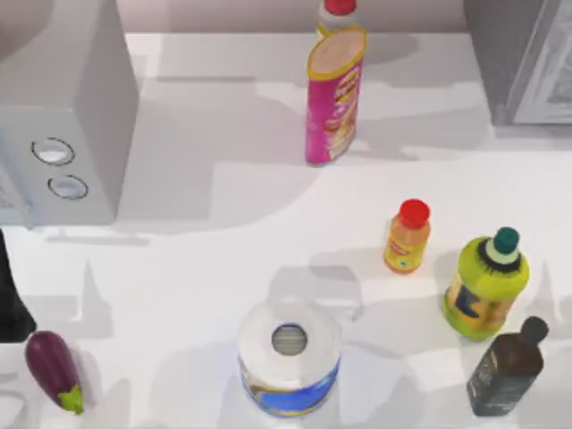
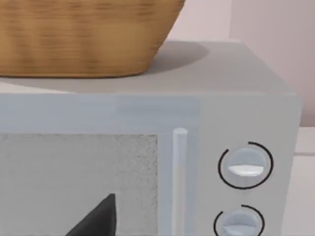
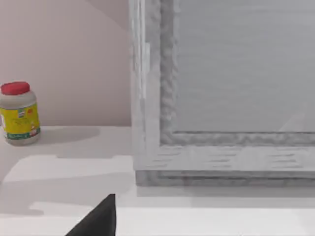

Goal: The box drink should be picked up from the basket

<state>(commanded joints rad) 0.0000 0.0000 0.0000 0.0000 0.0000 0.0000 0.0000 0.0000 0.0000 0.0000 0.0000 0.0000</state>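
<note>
The box drink is out of view. A woven wicker basket [image 2: 83,39] stands on top of the grey microwave [image 2: 246,98], and its inside is hidden. The microwave [image 1: 63,116] sits at the table's back left. My left arm shows as a dark shape at the table's left edge [image 1: 11,295], in front of the microwave. A dark part of my left gripper [image 2: 98,219] faces the microwave door, below the basket. In the right wrist view, a dark part of my right gripper [image 3: 98,219] faces a grey cabinet [image 3: 221,98].
A pink chip can [image 1: 333,98] and a red-lidded jar [image 1: 338,11] stand at the back. An orange bottle [image 1: 407,237], a yellow-green bottle [image 1: 485,286] and a dark bottle [image 1: 507,368] stand at the right. A paper roll [image 1: 289,357] and an eggplant [image 1: 54,368] are near the front.
</note>
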